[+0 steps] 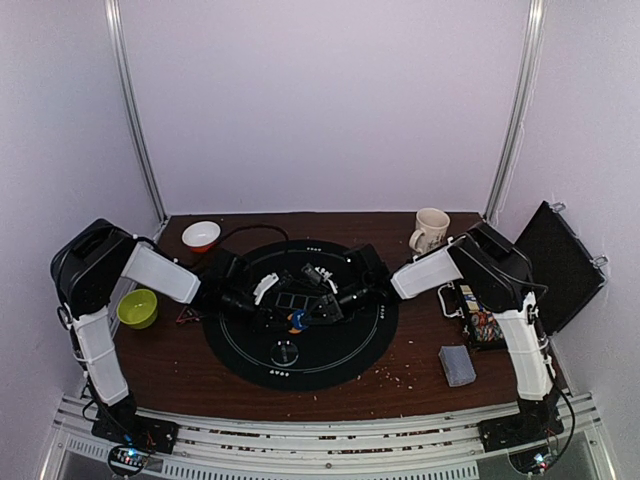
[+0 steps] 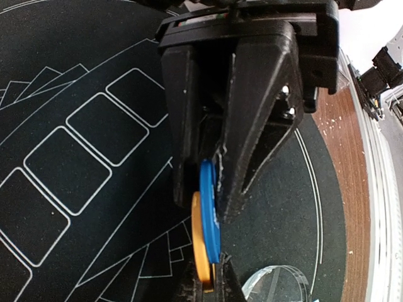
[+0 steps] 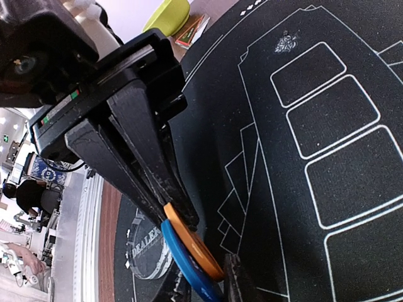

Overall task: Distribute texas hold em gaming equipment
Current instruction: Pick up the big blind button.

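Two discs (image 3: 189,251), one orange and one blue, hang on edge over the black mat (image 1: 350,340), and I judge you are separating them. The left tool (image 3: 176,217) is pressed together on the blue one, and the right tool (image 2: 208,204) sits close around the orange one, gripping or not I cannot tell. Next you should part them slowly, one disc each. Near to far I count one grey pack (image 1: 457,365) on the bench, one clear dealer disc (image 1: 285,352), and these two discs.

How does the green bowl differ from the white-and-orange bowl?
The green bowl is lime all over; the white-and-orange bowl is white inside, orange outside. The green bowl sits nearer the front; the white-and-orange bowl sits farther back. Both stand upright, off the black mat.
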{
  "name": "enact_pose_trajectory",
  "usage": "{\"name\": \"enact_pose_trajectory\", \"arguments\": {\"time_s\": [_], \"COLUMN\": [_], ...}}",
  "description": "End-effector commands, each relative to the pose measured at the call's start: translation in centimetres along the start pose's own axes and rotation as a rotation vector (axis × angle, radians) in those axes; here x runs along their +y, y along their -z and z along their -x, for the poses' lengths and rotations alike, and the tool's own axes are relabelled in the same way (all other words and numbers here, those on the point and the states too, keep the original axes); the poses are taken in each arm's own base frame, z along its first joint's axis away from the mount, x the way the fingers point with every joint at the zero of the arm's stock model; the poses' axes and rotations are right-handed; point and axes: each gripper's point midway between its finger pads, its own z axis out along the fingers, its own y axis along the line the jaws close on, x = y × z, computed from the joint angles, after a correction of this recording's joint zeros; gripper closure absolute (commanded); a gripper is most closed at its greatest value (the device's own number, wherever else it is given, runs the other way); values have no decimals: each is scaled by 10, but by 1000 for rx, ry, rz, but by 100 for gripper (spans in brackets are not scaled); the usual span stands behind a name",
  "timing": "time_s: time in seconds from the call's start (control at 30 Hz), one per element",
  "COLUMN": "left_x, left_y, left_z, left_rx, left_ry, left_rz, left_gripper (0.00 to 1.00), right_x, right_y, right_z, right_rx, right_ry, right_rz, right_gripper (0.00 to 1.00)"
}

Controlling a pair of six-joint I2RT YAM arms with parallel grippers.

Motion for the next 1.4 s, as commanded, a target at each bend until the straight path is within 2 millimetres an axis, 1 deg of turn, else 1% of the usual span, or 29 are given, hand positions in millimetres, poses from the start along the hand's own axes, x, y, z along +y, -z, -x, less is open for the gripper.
{"name": "enact_pose_trajectory", "arguments": {"time_s": [0.0, 0.07, 0.13, 0.23, 0.4, 0.5, 0.77, 0.83, 0.9, 0.93, 1.0, 1.1, 1.13, 1.2, 1.27, 1.37], "left_x": [-8, -6, -6, -7, -10, -9, -6, -4, -4, -5, -7, -6, -5, -5, -5, -5], "left_y": [-4, -5, -6, -5, -5, -5, -4, -4, -5, -4, -3, -2, -2, -2, -2, -1], "left_z": [11, 10, 10, 9, 2, 2, 5, 6, 7, 7, 7, 8, 9, 9, 9, 8], "left_rx": [-16, -16, -16, -17, 2, 2, -6, -10, -12, -13, -13, -15, -18, -19, -18, -18], "left_ry": [-96, -94, -89, -85, -85, -83, -85, -83, -80, -79, -85, -91, -91, -88, -86, -89], "left_rz": [-37, -33, -38, -41, -55, -52, -46, -36, -39, -42, -51, -40, -38, -39, -41, -39], "left_gripper": [95, 90, 88, 85, 79, 79, 80, 83, 86, 86, 82, 83, 84, 89, 91, 98], "right_x": [-21, -25, -28, -30, -34, -39, -41, -40, -40, -39, -39, -42, -42, -42, -41, -41], "right_y": [-5, -6, -7, -6, 0, 5, 10, 11, 11, 12, 13, 16, 16, 18, 18, 20], "right_z": [-5, -8, -12, -15, -18, -18, -25, -25, -26, -25, -25, -26, -28, -29, -31, -33], "right_rx": [5, 14, 24, 27, 28, 32, 53, 56, 60, 61, 56, 61, 65, 67, 71, 78], "right_ry": [-60, -67, -75, -75, -84, -87, -87, -90, -88, -84, -81, -89, -91, -94, -96, -95], "right_rz": [-67, -72, -77, -86, -100, -118, -138, -140, -139, -140, -139, -145, -147, -147, -143, -146], "right_gripper": [84, 83, 83, 78, 79, 79, 82, 80, 79, 81, 85, 88, 88, 89, 92, 98]}}
